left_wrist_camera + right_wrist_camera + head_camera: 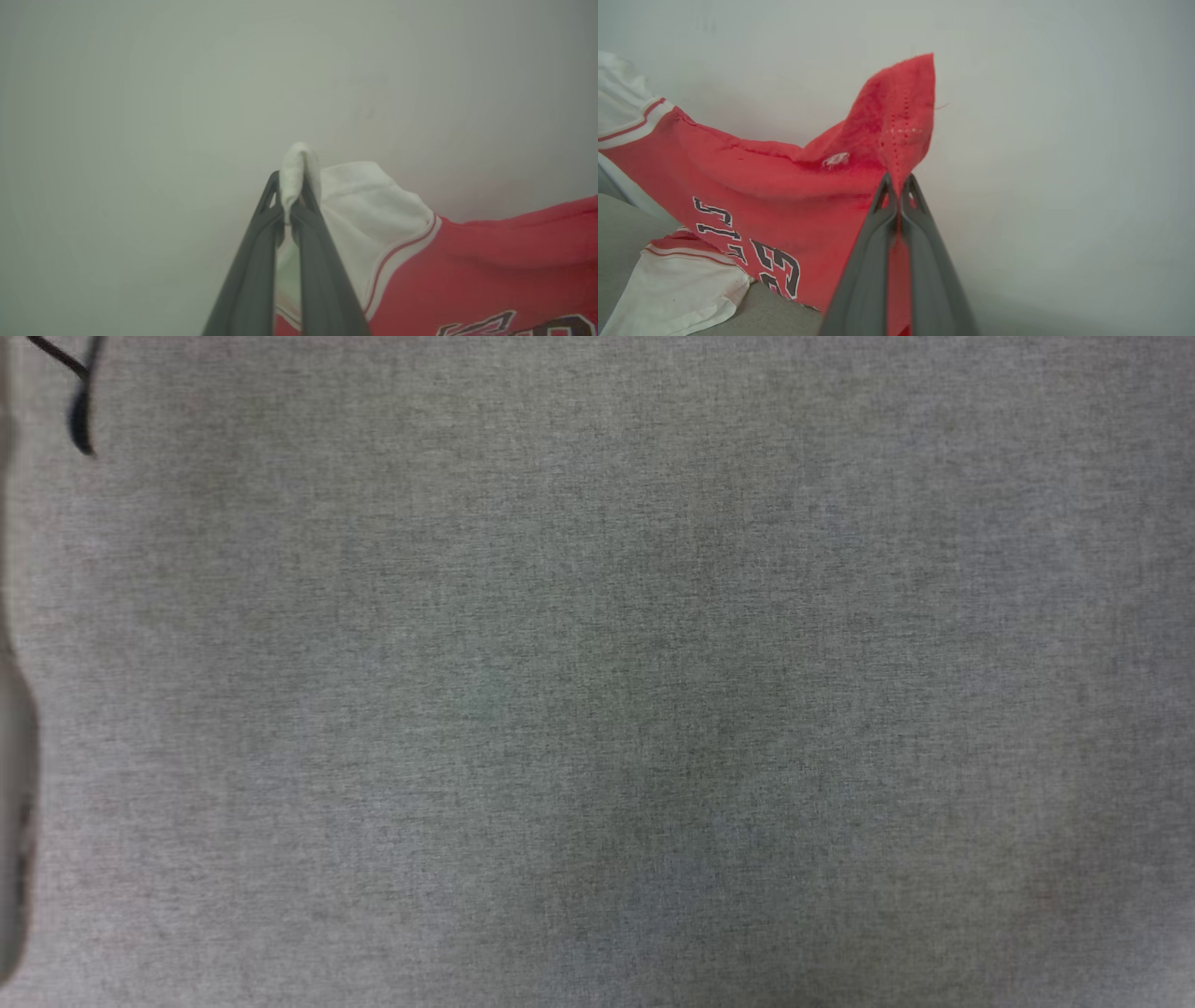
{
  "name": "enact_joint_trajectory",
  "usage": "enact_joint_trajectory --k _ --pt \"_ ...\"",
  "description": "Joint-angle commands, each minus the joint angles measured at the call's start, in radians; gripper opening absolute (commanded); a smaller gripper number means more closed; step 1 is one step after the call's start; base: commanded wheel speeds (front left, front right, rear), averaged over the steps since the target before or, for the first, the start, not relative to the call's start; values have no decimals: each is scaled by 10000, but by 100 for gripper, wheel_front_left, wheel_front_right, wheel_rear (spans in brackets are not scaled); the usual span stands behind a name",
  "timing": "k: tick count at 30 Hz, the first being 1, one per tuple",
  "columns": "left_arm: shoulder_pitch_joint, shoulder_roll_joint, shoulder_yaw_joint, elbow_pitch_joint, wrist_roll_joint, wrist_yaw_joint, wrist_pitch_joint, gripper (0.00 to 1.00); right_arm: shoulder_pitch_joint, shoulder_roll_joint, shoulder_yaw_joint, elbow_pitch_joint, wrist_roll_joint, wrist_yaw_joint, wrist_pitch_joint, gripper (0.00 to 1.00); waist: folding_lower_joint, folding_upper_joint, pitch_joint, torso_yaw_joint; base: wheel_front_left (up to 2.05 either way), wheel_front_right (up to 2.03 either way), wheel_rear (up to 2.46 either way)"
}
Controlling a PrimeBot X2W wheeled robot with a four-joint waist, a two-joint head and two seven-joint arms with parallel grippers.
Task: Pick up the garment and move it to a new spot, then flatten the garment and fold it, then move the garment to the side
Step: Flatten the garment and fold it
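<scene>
Left gripper (pixel 292 186) is clamped, both dark fingers closed on a bunched tip of white sleeve (pixel 369 210). Right gripper (pixel 899 186) is likewise closed tight, pinching a red corner of fabric that stands up above its fingertips. One garment (pixel 784 196) hangs between the two, red body sagging in the middle and its black, white-outlined print (pixel 752 247) facing the right wrist camera (the lettering is only partly readable).

Two white sleeves show in the right wrist view. One is raised at the upper left, and the second sleeve (pixel 677 289) lies crumpled on a grey cloth surface (pixel 626 224) at the lower left, its striped trim edge uppermost.

Beyond each gripper is a plain pale background, with open room left of the left fingers and right of the right fingers.

From the head camera, the grey cloth surface (pixel 597 672) spreads flat and bare. One dark cable (pixel 82 420) loops in at the top left corner, and one blurred pale shape (pixel 14 756) runs along the left edge.
</scene>
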Motion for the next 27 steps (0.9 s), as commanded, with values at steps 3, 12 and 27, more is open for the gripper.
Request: enact_joint_trajectory --k 3,12,27 --pt "560 -218 104 241 -262 -124 -92 0 535 -119 438 246 454 -7 -156 0 -2 0 -179 104 0 0 0" --pt "3320 -583 568 255 -742 -417 -168 0 2833 -635 1752 240 1712 -9 -606 0 -2 0 -1658 398 0 0 0" --pt "11869 -604 2024 -2136 -1142 -79 -174 0 8680 -1206 2880 -524 2982 -12 -1121 0 -2 0 -6223 335 0 0 0"
